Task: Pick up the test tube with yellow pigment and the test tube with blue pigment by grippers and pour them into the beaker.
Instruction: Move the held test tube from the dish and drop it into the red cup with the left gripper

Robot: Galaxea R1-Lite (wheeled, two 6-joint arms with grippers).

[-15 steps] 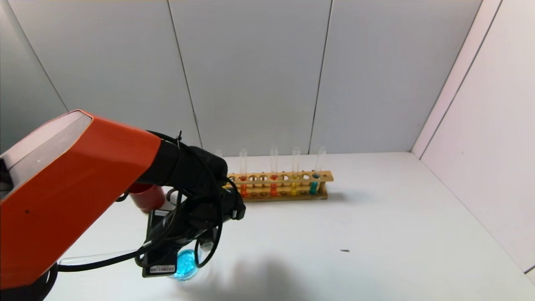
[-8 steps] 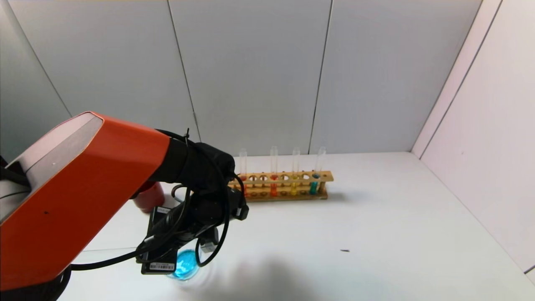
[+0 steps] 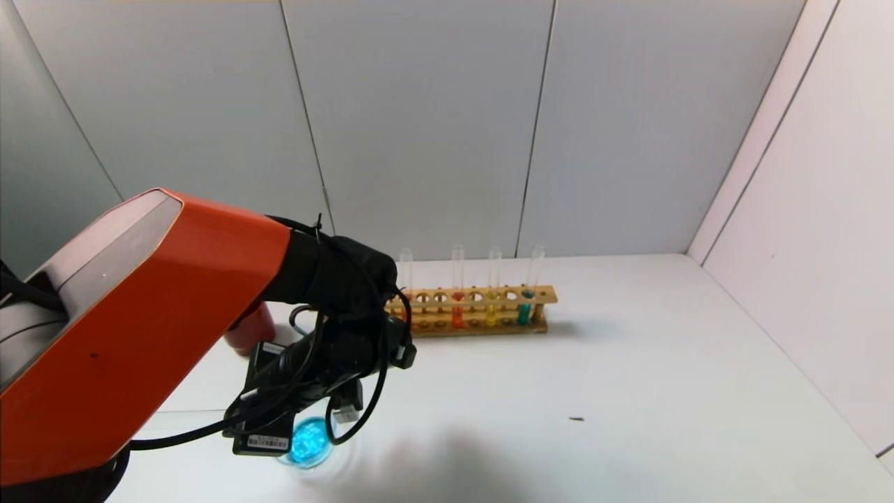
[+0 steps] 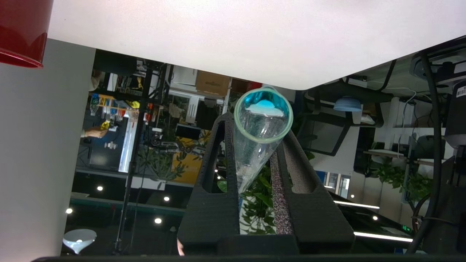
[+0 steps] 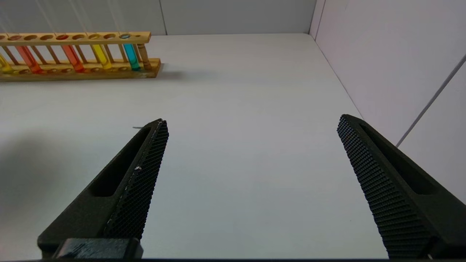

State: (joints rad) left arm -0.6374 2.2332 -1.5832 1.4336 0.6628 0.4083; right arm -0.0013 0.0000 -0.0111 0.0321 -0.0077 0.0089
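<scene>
left wrist view shows the left gripper [image 4: 256, 145] pinching a tilted test tube [image 4: 260, 134] above the blue-filled beaker [image 3: 311, 441]; the right gripper [image 5: 251, 153] hovers spread wide over the table [image 5: 236, 109].

Beaker [image 3: 311, 445] at near left of table [image 3: 628, 363], under left gripper [image 4: 255, 153], cup [image 3: 253, 328] behind it, rack [image 3: 475, 307] farther back, to its right
</scene>
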